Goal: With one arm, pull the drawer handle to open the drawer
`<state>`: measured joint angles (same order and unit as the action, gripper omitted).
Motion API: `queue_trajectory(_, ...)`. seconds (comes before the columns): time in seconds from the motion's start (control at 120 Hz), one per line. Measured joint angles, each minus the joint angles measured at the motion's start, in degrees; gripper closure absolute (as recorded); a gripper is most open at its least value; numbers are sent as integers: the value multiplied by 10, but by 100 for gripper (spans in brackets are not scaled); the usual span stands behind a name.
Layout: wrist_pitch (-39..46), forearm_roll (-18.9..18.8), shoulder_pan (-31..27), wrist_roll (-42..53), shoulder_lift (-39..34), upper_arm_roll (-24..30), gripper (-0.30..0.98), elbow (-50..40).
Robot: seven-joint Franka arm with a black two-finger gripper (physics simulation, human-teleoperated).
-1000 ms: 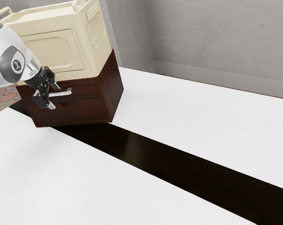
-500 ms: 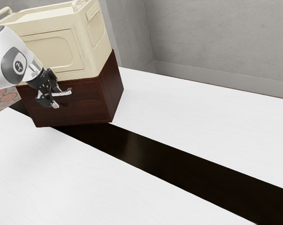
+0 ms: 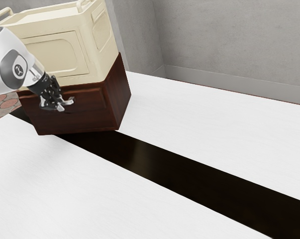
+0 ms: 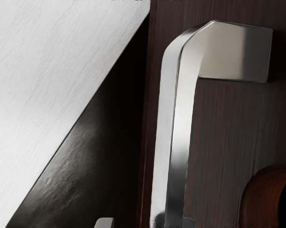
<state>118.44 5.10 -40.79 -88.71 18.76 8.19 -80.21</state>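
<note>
Across the white counter (image 3: 199,119), black stripe (image 3: 140,154) | gray walls (image 3: 229,42) | arm (image 3: 1,59) mark (image 3: 19,69) too small to read | end effector (image 3: 63,104) pinching drawer handle (image 4: 173,118)

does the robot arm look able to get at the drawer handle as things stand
Yes, it seems so: the gripper looks closed on the drawer handle, with nothing apparent in its way. The cream container sits higher, atop the cabinet.
</note>
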Motion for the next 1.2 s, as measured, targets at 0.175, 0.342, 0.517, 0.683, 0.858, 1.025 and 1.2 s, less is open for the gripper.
queue_trajectory(0.175, 3, -1, -1, 1, -24, 1, 65, -31)
queue_trajectory(0.342, 10, -1, -4, 1, -52, 1, 66, -64)
queue_trajectory(0.517, 19, 0, -5, 1, -68, 0, 65, -89)
queue_trajectory(0.683, 31, 2, -10, 1, -90, 1, 64, -120)
queue_trajectory(0.858, 36, 2, -13, 1, -108, 1, 64, -141)
queue_trajectory(1.025, 40, 4, -17, 1, -126, 1, 63, -168)
queue_trajectory(1.2, 50, 6, -17, 1, -147, 1, 63, -196)
